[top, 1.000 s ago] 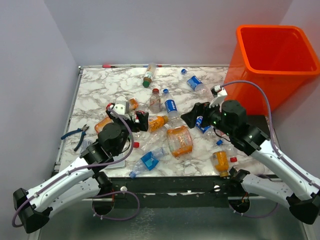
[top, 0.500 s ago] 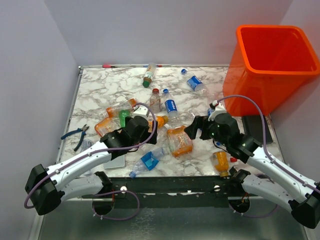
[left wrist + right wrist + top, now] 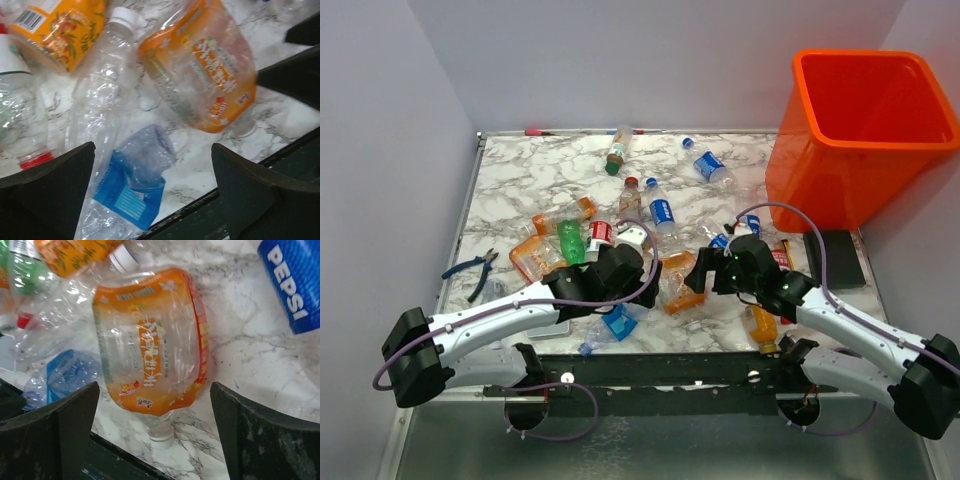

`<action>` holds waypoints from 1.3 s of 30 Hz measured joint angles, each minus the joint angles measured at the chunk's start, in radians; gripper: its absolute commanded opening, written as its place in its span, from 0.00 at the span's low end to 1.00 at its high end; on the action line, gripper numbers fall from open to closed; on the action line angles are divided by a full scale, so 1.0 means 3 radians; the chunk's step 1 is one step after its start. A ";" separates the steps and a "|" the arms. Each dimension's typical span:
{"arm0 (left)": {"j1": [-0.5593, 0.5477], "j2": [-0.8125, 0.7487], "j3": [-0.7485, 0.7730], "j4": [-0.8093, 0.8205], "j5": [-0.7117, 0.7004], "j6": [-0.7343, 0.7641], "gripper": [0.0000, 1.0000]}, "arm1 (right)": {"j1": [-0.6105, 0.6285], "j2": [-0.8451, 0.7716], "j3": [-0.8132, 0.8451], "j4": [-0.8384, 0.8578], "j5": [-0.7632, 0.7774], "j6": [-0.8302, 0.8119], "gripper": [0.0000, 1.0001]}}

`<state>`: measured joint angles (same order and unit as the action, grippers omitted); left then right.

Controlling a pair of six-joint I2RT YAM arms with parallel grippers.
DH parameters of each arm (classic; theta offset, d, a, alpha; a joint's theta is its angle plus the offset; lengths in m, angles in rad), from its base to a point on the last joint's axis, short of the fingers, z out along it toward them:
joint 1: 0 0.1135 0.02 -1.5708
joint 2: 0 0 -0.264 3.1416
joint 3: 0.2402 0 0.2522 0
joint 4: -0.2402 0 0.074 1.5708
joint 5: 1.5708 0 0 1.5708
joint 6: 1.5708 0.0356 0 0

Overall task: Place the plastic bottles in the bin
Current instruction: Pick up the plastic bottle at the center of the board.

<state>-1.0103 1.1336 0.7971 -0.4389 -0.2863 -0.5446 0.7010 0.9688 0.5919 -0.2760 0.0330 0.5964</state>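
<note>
Top external: left gripper (image 3: 646,272) hangs over the crushed blue-label bottle, right gripper (image 3: 702,272) over the flattened orange-label bottle (image 3: 678,284) near the table's (image 3: 520,180) front edge. Orange bin (image 3: 860,150) stands far right.
Left wrist: jaws apart, crushed blue-label bottle (image 3: 135,187) lies between them.
Right wrist: jaws apart, straddling the orange-label bottle. Best that the right arm alone drops lower and pinches across the bottle's body, not the cap.

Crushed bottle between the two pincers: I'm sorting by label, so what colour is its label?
Crushed bottle: orange label, white lettering; clearest in the right wrist view.
</note>
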 measured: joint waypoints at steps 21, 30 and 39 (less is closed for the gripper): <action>-0.0097 -0.0168 -0.0446 0.0966 0.0286 -0.0496 0.99 | 0.0000 0.0435 -0.0735 0.0816 -0.0365 0.0905 0.80; -0.0097 -0.0220 -0.0496 0.1035 0.0308 -0.0520 0.99 | 0.0000 0.0563 -0.0763 0.0998 -0.0361 0.1176 0.42; -0.0097 -0.0333 -0.0502 0.1041 0.0248 -0.0465 0.99 | 0.0000 0.0177 -0.0729 0.0688 -0.0174 0.1148 0.29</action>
<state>-1.0393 1.0336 0.6464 -0.1265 -0.2119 -0.6842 0.7010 1.0218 0.3733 -0.0696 -0.0193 0.9409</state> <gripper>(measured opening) 0.991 0.440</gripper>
